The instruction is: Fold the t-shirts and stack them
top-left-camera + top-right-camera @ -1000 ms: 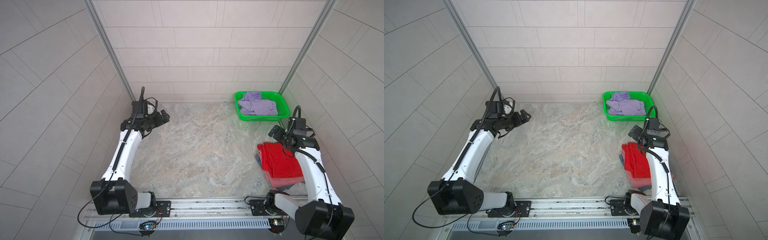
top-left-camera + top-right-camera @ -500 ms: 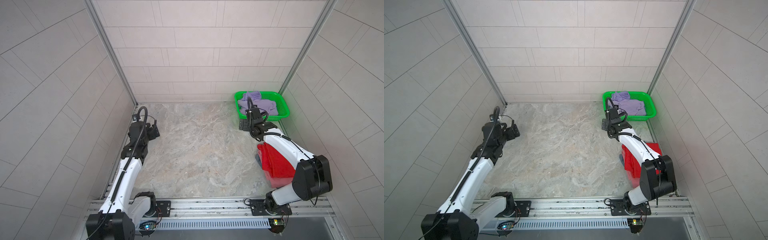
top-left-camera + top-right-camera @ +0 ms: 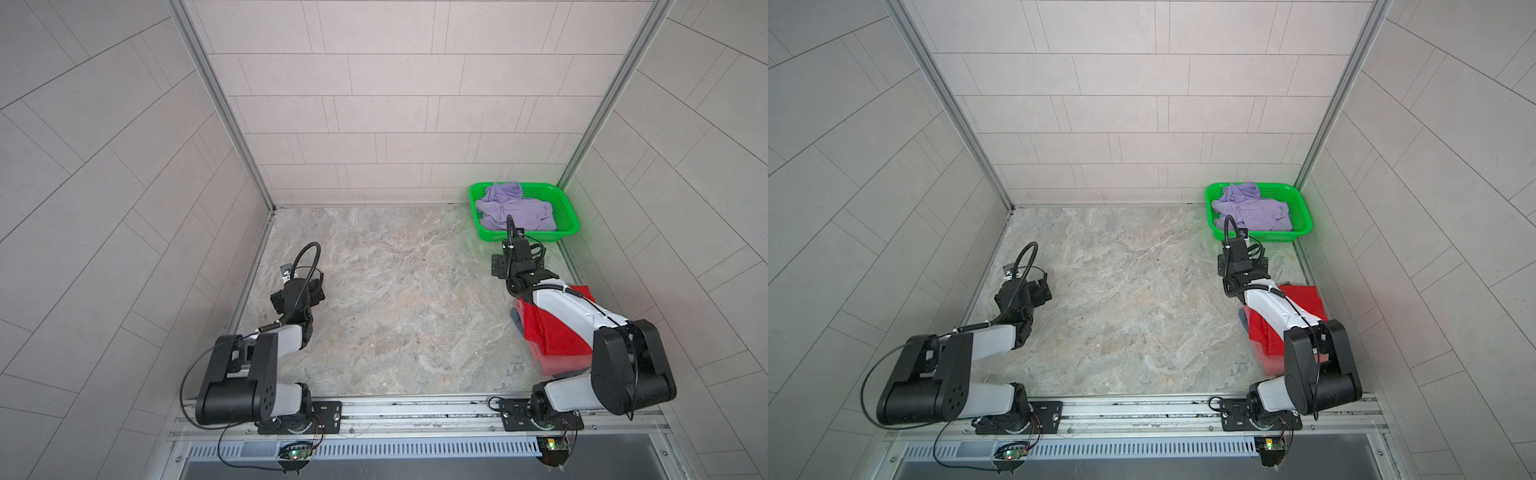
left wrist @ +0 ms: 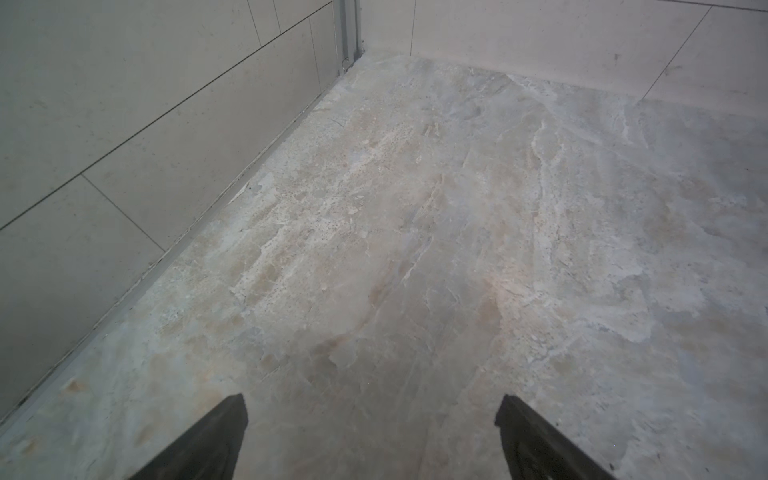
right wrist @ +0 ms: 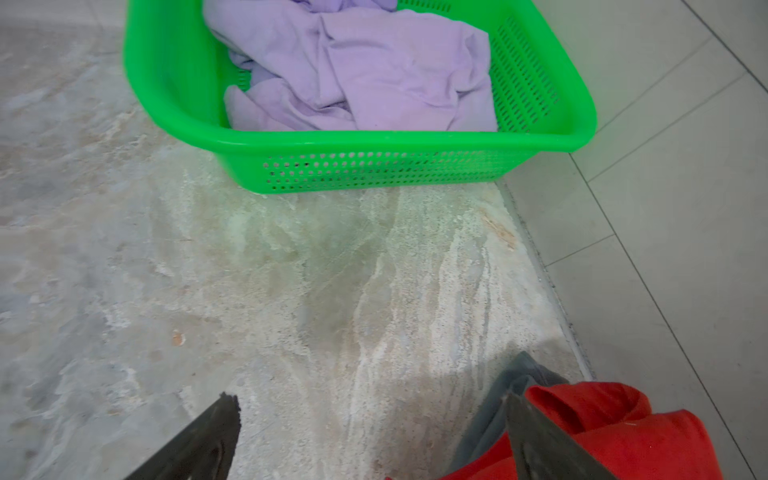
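Near right, we see the red t-shirt [image 3: 544, 336] folded atop the pink t-shirt [image 3: 561, 365] and grey-blue t-shirt [image 5: 490, 411], partly under our right arm. Our right gripper [image 5: 372, 397] hangs just beyond the stack, jaws apart, holding nothing. Our left gripper [image 4: 371, 401] is likewise spread, over the table [image 3: 395, 291] at left. Far right, the lavender t-shirt [image 3: 515, 208] lies crumpled in the green basket [image 3: 519, 237].

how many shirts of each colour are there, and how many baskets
red shirt: 1
pink shirt: 1
grey-blue shirt: 1
lavender shirt: 1, crumpled in the basket; any more beneath it cannot be told
basket: 1
total: 5 things, 4 of them shirts
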{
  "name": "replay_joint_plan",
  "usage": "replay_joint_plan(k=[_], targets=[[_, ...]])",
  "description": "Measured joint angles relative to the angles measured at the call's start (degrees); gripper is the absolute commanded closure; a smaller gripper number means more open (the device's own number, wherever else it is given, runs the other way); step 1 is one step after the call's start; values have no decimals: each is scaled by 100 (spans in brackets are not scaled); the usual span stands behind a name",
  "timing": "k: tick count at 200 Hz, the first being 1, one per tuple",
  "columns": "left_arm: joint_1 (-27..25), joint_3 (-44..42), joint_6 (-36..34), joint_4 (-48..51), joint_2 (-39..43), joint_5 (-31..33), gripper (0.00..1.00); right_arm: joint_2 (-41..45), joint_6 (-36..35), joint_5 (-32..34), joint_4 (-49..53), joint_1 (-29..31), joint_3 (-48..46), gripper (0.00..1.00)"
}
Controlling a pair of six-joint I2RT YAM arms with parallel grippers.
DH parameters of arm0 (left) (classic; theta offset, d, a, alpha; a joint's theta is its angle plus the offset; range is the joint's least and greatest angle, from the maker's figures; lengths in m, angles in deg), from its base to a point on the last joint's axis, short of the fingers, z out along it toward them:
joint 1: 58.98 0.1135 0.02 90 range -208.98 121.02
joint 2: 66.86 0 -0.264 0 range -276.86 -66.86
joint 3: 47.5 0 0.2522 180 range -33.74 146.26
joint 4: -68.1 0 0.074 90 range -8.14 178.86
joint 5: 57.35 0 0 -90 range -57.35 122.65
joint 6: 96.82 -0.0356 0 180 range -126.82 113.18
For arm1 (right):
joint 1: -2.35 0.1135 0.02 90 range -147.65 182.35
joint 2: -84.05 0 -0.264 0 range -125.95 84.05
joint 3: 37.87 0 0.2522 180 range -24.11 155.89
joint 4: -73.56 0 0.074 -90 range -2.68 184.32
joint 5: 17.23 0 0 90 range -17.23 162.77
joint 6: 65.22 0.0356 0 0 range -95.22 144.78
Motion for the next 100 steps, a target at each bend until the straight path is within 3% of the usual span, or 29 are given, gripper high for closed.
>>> replay_joint_plan(k=[22,53,100], targets=[[-2,96,-177,-308,-304,-304,0,197,4,-61,-428,-422,-435,1],[-39,129,-363,-903,-743,-634,0,402,-175,-162,-1808,-669,-1528,1],[-81,170,-479,-1097,-763,-702,0,-184,-234,-520,-3794,-787,-2330,0]])
